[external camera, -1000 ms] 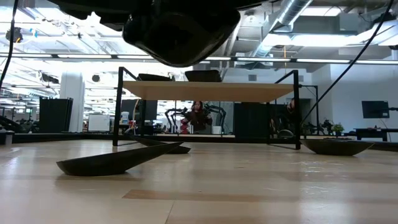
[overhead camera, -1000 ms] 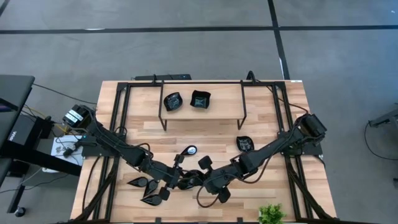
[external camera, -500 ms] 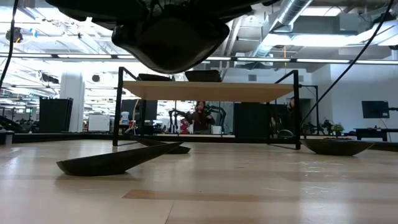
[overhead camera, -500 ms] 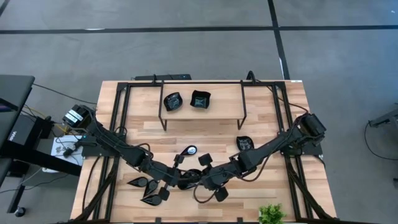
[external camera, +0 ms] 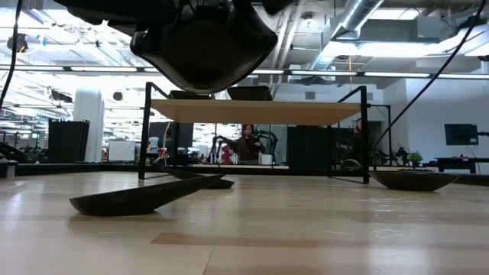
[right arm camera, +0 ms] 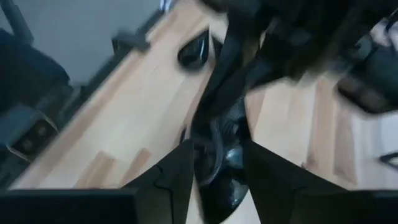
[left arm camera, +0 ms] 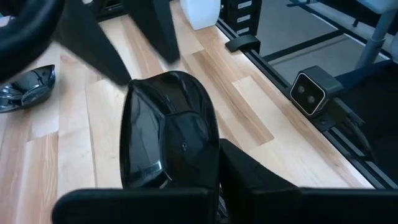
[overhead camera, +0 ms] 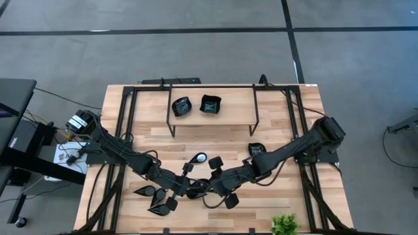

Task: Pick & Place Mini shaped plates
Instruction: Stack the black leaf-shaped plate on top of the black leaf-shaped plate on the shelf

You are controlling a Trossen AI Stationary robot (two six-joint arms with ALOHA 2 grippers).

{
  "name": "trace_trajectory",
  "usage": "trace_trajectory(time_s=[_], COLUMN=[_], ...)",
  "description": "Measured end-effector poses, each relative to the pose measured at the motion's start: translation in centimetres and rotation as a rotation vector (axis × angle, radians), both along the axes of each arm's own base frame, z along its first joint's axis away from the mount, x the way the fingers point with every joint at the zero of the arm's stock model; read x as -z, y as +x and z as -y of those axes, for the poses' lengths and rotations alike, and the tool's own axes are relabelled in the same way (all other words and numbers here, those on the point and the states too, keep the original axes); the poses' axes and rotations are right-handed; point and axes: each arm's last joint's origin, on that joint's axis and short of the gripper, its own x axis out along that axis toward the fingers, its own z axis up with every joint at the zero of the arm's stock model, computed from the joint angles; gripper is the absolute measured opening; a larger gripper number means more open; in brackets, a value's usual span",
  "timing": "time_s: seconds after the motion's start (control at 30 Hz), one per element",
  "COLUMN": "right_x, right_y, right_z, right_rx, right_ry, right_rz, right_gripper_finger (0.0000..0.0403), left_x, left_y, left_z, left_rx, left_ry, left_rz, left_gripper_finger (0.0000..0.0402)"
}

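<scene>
A glossy black mini plate (left arm camera: pixel 168 130) hangs above the table's near middle, and my left gripper (overhead camera: pixel 196 190) is shut on it. My right gripper (right arm camera: pixel 216 174) is open; its fingers stand on either side of the same plate (right arm camera: pixel 214 158), coming from the right. The low view shows this plate (external camera: pixel 202 53) high over the table. Three teardrop plates (overhead camera: pixel 145 192) (overhead camera: pixel 159 209) lie at the near left. A round plate (overhead camera: pixel 199 157) and another plate (overhead camera: pixel 257 151) lie mid-table. Two plates (overhead camera: pixel 181 106) (overhead camera: pixel 210 104) sit on the raised shelf (overhead camera: pixel 238 108). My left gripper pinches the plate's rim (left arm camera: pixel 186 177) between its two fingers at the edge nearest the wrist. The fingers come slanting down from the table's left. The plate juts out beyond the fingertips, tilted and lifted clear of the table.
The black-framed wooden shelf (external camera: pixel 256 111) spans the far middle of the table. A small green plant (overhead camera: pixel 285 225) stands at the near right edge. Bare wood (overhead camera: pixel 281 189) lies near right. Beyond the table, a person (external camera: pixel 246 141) sits in the room.
My left gripper has shut on the plate. My right gripper has opened, let go of the plate and risen a little. The plate stays lifted clear and has shifted slightly toward the table's left.
</scene>
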Motion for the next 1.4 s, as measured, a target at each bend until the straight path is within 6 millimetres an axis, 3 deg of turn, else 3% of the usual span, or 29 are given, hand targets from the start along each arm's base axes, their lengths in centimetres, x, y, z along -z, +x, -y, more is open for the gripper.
trace_trajectory(time_s=[0.3, 0.43, 0.57, 0.67, 0.8, 0.97, 1.17, 1.4], right_x=[-5.7, -7.8, -8.9, -7.3, -3.4, 0.9, 0.6, 0.7], right_y=[-3.7, -6.2, -7.7, -8.0, -7.4, -6.5, -5.7, -5.6], right_z=[0.9, 1.7, 2.6, 3.3, 4.6, 6.3, 8.4, 8.8], right_rx=[-0.002, -0.021, -0.028, -0.026, 0.019, 0.080, 0.175, 0.188], right_ry=[0.037, 0.021, 0.012, -0.009, 0.004, 0.020, 0.067, 0.063], right_rz=[0.028, 0.021, 0.048, 0.052, 0.092, 0.143, 0.170, 0.162], right_gripper_finger=[0.0138, 0.0126, 0.0116, 0.0112, 0.0111, 0.0112, 0.0112, 0.0111], left_x=[-0.7, -2.9, -6.3, -8.4, -10.1, -9.8, -6.2, -6.1], left_y=[-0.1, -0.4, -1.2, -2.1, -3.5, -4.7, -5.1, -5.0], left_z=[-0.4, -2.0, -5.2, -8.9, -14.3, -19.3, -21.5, -21.7], left_rx=[-0.107, -0.267, -0.323, -0.426, -0.628, -0.779, -0.794, -0.800], left_ry=[0.040, 0.109, 0.179, 0.208, 0.229, 0.244, 0.238, 0.314], left_rz=[0.052, 0.144, 0.182, 0.171, 0.147, 0.118, -0.008, 0.031], left_gripper_finger=[0.0007, 0.0011, 0.0009, 0.0007, 0.0011, 0.0007, 0.0012, 0.0014])
